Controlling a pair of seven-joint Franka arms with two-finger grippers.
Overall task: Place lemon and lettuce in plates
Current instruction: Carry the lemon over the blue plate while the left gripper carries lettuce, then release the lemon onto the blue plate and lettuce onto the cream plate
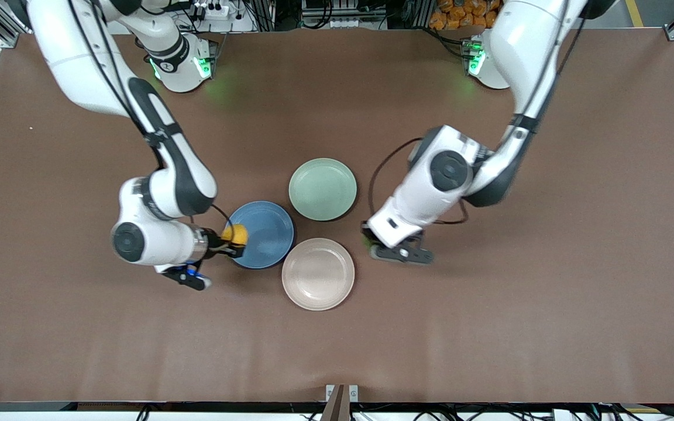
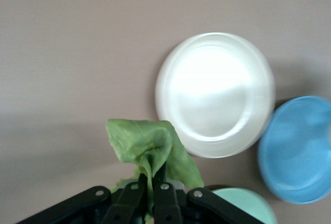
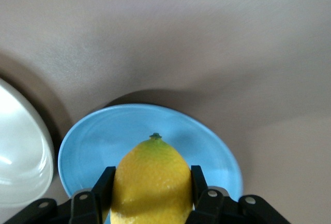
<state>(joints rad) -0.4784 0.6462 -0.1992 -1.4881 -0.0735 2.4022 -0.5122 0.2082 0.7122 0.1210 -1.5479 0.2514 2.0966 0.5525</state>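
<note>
My right gripper is shut on the yellow lemon and holds it over the rim of the blue plate at the edge toward the right arm's end. In the right wrist view the lemon sits between the fingers above the blue plate. My left gripper is shut on the green lettuce, over the table just beside the beige plate, toward the left arm's end. The beige plate and the blue plate show in the left wrist view.
A pale green plate lies farther from the front camera than the beige plate, near the blue one's side; its edge shows in the left wrist view. The brown table spreads around the three plates.
</note>
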